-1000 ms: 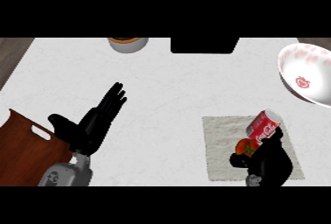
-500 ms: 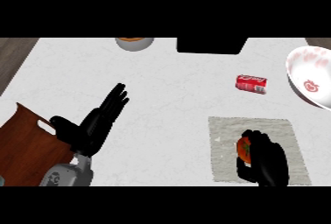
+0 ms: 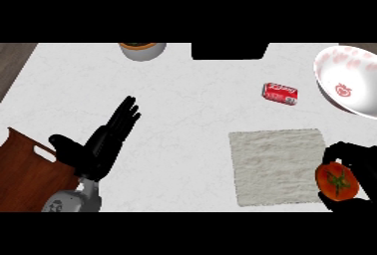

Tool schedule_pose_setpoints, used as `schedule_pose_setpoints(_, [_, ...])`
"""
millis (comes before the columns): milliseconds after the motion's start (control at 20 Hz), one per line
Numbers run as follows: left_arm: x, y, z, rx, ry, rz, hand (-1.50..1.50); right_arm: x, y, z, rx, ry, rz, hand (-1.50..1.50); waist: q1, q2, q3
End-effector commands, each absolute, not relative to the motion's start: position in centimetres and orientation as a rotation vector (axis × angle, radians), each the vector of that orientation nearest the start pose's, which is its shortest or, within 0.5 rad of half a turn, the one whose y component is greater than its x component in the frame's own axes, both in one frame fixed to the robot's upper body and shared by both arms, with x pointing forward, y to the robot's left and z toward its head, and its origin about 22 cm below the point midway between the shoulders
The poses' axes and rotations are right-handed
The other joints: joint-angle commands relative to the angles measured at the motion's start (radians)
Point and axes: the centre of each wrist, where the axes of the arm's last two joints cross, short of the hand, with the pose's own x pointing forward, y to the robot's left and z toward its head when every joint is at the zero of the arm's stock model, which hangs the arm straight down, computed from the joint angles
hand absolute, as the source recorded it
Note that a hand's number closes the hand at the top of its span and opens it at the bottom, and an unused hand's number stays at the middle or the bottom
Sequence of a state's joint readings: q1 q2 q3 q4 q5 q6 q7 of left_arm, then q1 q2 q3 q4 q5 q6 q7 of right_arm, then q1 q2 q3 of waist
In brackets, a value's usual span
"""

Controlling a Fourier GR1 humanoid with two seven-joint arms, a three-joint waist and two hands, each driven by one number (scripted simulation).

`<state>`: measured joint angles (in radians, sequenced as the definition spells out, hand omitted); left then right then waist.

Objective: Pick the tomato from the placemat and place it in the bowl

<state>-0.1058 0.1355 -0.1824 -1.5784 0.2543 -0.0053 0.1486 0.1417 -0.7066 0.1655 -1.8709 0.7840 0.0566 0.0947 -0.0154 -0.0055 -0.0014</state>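
Observation:
A red tomato with a green stem sits in my right hand, whose fingers curl round it at the right edge, just off the right side of the placemat. The grey placemat lies bare on the white counter. The white bowl with red marks stands at the far right, above the placemat. My left hand rests open at the lower left, fingers pointing up.
A red soda can lies on its side between the placemat and the bowl. A brown cutting board sits at the lower left. A small grey cup and a black object stand at the back edge.
The can tipped off the placemat and now lies on the counter above it. My right hand closed on the tomato and carried it right, off the placemat. The left hand stayed still.

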Motion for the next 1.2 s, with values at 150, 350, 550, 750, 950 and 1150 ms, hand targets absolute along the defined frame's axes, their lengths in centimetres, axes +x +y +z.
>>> schedule_pose_setpoints(150, [25.5,21.3,2.0,-0.239,-1.479,-0.107,0.0,18.5,-34.6,17.8,-1.056,-1.55,1.159,1.5,-0.008,0.0,0.001])
schedule_pose_setpoints(350, [26.9,20.0,2.5,-0.257,-1.493,-0.125,0.0,18.7,-37.3,20.0,-1.095,-1.542,1.069,1.5,0.004,0.004,0.001])
schedule_pose_setpoints(550, [26.5,19.6,3.5,-0.298,-1.479,-0.12,0.0,19.8,-39.1,23.8,-1.089,-1.578,0.993,1.5,0.017,0.005,0.001])
schedule_pose_setpoints(750, [28.4,20.0,2.7,-0.275,-1.49,-0.109,0.0,20.8,-40.1,22.3,-1.082,-1.579,0.95,1.5,0.014,0.006,0.001])
schedule_pose_setpoints(950, [26.0,20.2,2.8,-0.279,-1.475,-0.14,0.0,25.0,-42.4,23.1,-1.14,-1.539,0.906,1.5,0.037,0.009,0.002])
schedule_pose_setpoints(1150, [25.5,21.4,1.2,-0.299,-1.478,-0.16,0.0,28.3,-42.3,21.9,-1.081,-1.557,0.878,1.5,0.037,0.009,0.001])
